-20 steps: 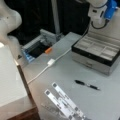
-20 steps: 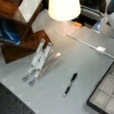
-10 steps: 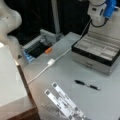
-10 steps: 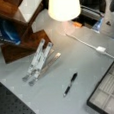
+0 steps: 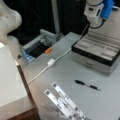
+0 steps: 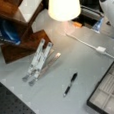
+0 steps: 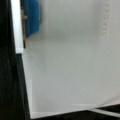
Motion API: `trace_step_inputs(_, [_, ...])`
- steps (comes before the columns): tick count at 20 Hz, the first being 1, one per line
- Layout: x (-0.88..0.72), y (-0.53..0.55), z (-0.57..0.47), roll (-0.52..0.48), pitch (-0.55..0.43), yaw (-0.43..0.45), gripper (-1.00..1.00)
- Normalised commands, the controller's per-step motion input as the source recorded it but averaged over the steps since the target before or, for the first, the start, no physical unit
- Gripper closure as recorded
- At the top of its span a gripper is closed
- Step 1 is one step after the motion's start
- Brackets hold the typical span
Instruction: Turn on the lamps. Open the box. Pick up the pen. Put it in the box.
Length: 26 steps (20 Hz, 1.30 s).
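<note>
The box point(image 5: 96, 50) stands open at a front view's right, its grey compartments showing and its lid point(image 5: 111, 27) tipped back; one corner of it also shows point(image 6: 105, 95). The thin black pen point(image 5: 87, 85) lies on the grey table in front of the box, apart from it, and is seen lying alone point(image 6: 70, 84). My gripper point(image 5: 96, 15) hangs above the box's back edge, well away from the pen; its fingers do not show. A lamp shade point(image 6: 64, 6) glows. The wrist view holds mostly a pale flat surface.
Long white strips point(image 5: 63, 102) lie near the table's front edge and beside a wooden shelf point(image 6: 18, 35). A white cable with a switch point(image 5: 51, 62) crosses the table. A black tray with an orange part point(image 5: 48, 50) sits at the back left. A white rounded body point(image 5: 7, 17) stands behind it.
</note>
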Motion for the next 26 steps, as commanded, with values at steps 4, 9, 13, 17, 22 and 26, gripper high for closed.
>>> trace_step_inputs(4, [-0.03,-0.50,-0.04,-0.098,-0.006,0.138,-1.00])
trace_step_inputs(9, [-0.04,-0.42,-0.03,-0.168,-0.054,0.172,-1.00])
trace_step_inputs(13, [-0.04,-0.37,-0.01,-0.268,-0.081,0.208,-1.00])
trace_step_inputs(17, [0.01,-0.47,-0.03,-0.329,-0.081,0.213,-1.00])
trace_step_inputs(22, [0.06,-0.52,-0.08,-0.381,-0.057,0.240,-1.00])
trace_step_inputs(26, [0.09,-0.49,-0.10,-0.375,-0.069,0.242,-1.00])
